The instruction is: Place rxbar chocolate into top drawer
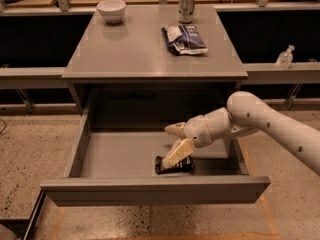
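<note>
One rxbar chocolate (pixel 184 167) lies flat on the floor of the open top drawer (pixel 115 156), near its front panel. Just above it hangs the hand (pixel 176 143), fingers spread and gripping nothing.

We count one rxbar chocolate (pixel 185 166), one top drawer (pixel 150 190), one table (pixel 130 54), one bowl (pixel 111 9), one can (pixel 186 5), one blue-and-white bag (pixel 185 39), one small bottle (pixel 285 58), and one gripper (pixel 168 147), fingers apart, over the drawer just above the bar.
</note>
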{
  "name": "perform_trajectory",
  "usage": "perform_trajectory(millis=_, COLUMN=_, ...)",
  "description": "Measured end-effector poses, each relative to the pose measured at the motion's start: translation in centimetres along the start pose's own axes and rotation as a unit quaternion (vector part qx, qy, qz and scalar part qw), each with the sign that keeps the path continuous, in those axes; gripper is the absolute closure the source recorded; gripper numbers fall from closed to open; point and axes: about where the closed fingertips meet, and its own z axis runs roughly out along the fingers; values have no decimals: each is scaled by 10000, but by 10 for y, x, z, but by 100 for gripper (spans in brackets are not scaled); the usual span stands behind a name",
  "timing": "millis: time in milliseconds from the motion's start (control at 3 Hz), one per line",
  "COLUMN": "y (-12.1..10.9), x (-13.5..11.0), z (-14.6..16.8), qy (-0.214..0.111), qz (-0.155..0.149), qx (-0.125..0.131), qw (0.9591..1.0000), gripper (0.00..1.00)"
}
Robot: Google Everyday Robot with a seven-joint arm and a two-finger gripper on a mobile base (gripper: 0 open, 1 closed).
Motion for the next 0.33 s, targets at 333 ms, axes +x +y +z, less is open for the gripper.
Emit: perform_trajectory(millis=333, y=1, x=-3, z=0, qy=21, qz=-8, qx=-5, qw=10000, gripper=0)
